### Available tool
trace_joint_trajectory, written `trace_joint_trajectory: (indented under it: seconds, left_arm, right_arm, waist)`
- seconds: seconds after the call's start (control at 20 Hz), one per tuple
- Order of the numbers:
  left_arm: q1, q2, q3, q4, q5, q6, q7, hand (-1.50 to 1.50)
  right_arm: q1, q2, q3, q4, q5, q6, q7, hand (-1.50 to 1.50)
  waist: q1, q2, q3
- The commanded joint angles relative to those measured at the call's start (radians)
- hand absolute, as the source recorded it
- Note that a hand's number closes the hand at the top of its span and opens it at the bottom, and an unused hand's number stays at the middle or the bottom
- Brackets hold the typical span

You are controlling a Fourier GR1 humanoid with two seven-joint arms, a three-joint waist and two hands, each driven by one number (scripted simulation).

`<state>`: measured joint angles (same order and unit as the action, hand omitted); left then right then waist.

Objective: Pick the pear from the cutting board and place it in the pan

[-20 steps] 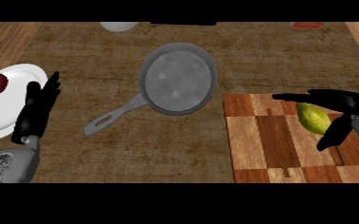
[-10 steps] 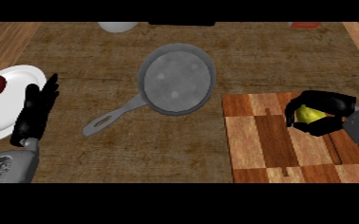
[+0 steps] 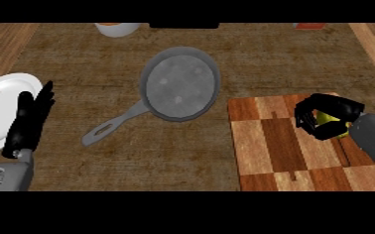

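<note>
A yellow-green pear (image 3: 329,120) sits on the wooden cutting board (image 3: 278,144) at the right, mostly hidden by my right hand (image 3: 326,113), whose black fingers are curled round it. The grey pan (image 3: 180,83) lies in the middle of the counter, its handle pointing down-left, with nothing in it. My left hand (image 3: 29,120) rests open at the left edge, fingers straight and pointing up, beside a white plate.
A white plate (image 3: 13,88) lies at the left edge behind my left hand. A white bowl (image 3: 117,28) stands at the back, with a dark object (image 3: 184,25) and a red item (image 3: 309,26) along the far edge. Brown counter surrounds the pan.
My right hand has closed its fingers over the pear and shifted slightly left on the board. The left hand and the pan have stayed put.
</note>
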<state>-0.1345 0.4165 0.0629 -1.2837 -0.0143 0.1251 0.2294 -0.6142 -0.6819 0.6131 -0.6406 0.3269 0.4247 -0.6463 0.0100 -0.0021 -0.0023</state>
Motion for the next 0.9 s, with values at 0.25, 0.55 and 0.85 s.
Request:
trace_joint_trajectory:
  seconds: [0.25, 0.55, 0.85]
  left_arm:
    - [0.063, 0.04, 0.054, 0.018, 0.001, 0.026, 0.021, 0.0]
    - [0.092, 0.031, 0.06, 0.029, 0.002, 0.035, 0.023, 0.0]
    - [0.096, 0.047, 0.069, 0.011, 0.005, 0.026, 0.002, 0.0]
  right_arm:
    - [0.048, -0.009, -0.14, 0.048, -0.013, -0.364, 0.527, 1.5]
    - [-0.048, 0.064, -0.207, -0.166, 0.007, -0.678, 0.645, 1.5]
    - [-0.042, 0.196, -0.135, -0.376, 0.105, -0.825, 0.89, 1.5]
  waist:
    - [-0.134, -0.073, -0.014]
    - [-0.152, -0.089, -0.012]
    - [-0.136, -0.068, -0.008]
